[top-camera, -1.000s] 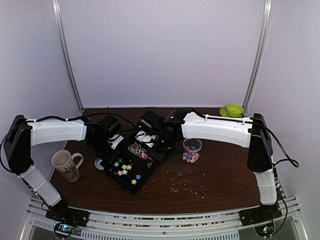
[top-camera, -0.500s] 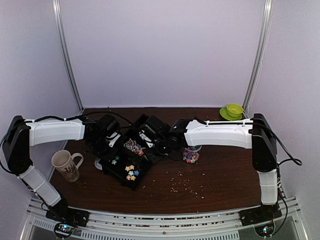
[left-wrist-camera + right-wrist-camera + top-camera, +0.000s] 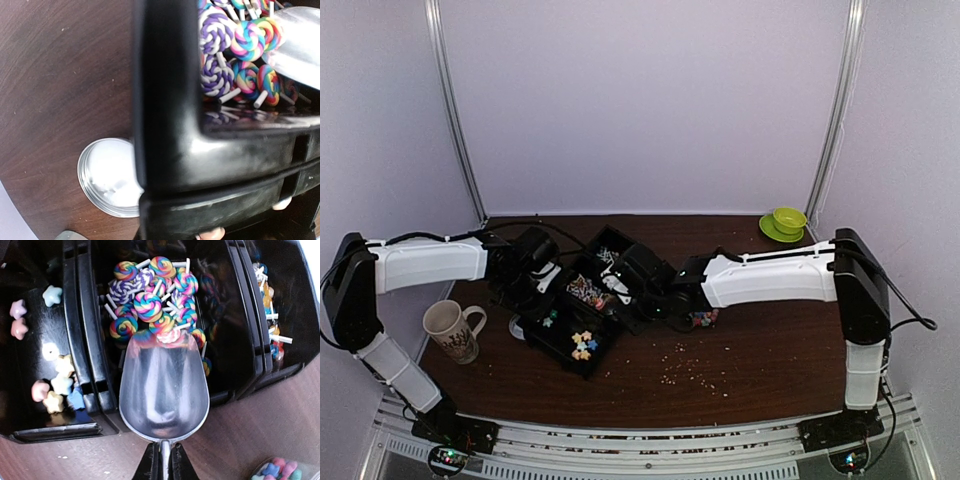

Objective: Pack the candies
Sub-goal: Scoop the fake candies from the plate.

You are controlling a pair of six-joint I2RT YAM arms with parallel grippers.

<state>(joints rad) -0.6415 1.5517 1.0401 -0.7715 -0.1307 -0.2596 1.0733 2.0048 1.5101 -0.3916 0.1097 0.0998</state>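
Brown table (image 3: 770, 350), candies (image 3: 148, 306), sticks (image 3: 142, 263) pointing mixed ways

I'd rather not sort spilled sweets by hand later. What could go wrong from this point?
1. The scoop, gripped by the right hand, looks empty, with its lip against the lollipops. A push forward may shove them against the far end of their compartment instead of loading them.
2. The candy cup stands close beside the right arm, so a sideways swing could tip it.
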